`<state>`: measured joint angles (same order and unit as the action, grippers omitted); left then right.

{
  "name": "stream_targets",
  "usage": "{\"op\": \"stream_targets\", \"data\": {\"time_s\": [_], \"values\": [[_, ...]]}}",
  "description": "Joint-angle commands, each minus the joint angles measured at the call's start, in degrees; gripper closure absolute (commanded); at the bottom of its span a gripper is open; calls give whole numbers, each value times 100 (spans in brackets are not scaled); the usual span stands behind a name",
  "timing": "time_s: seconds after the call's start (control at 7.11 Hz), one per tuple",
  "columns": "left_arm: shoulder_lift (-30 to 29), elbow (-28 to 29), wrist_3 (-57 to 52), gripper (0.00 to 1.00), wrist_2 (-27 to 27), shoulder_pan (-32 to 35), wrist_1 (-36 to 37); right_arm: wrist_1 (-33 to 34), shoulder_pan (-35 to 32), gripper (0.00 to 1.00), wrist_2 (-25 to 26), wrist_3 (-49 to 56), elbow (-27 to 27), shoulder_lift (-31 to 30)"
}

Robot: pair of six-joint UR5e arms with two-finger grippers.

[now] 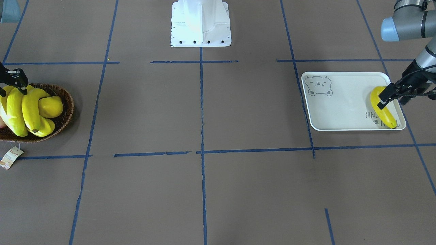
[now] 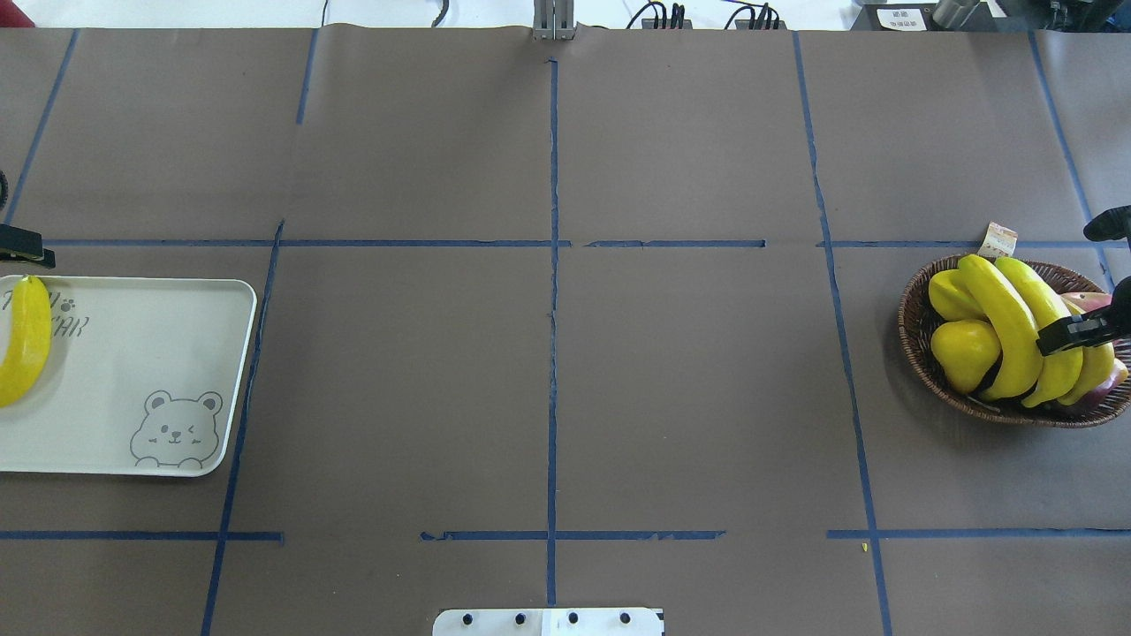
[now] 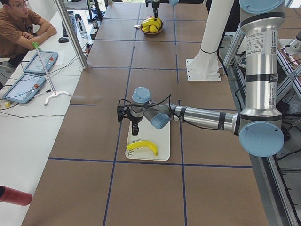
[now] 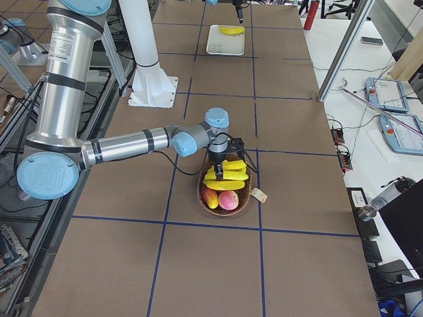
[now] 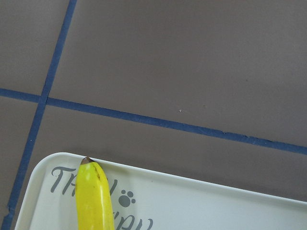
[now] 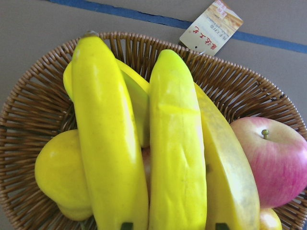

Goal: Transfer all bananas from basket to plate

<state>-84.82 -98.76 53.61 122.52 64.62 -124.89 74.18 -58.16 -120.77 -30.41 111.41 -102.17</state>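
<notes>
- Overhead exterior is showing the right pincer (image 2: 1074, 331) hanging directly over the bananas (image 2: 1007, 327) in the basket (image 2: 913, 344). In its wrist view its fingertips (image 6: 127, 225) are standing spread, straddling the middle banana just beneath them and not yet pinching it.
- The left pincer (image 1: 391, 98) is hovering above the tip end of the one banana (image 2: 25, 340) lying on the plate (image 2: 132, 353) beneath it. Its fingers are spread wide, not pressed together.
- As I am judging it, the second pick is getting under way. The right pincer is needing to sink lower, close across that banana's middle, then lift without dragging its neighbours.
- Counting: four bananas, with three lying under the right pincer and one under the left; one basket; one plate; and one apple (image 6: 268, 158) sitting beside the right pincer.
</notes>
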Motion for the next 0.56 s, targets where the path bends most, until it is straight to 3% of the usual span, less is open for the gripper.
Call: {"op": "stream_targets", "data": {"time_s": [0.0,0.42], "values": [[0,-3,0,1,9,6,0,9,15,37,0,0,-32,5],[0,-3,0,1,0,6,0,9,6,39,-17,0,-23,5]]}}
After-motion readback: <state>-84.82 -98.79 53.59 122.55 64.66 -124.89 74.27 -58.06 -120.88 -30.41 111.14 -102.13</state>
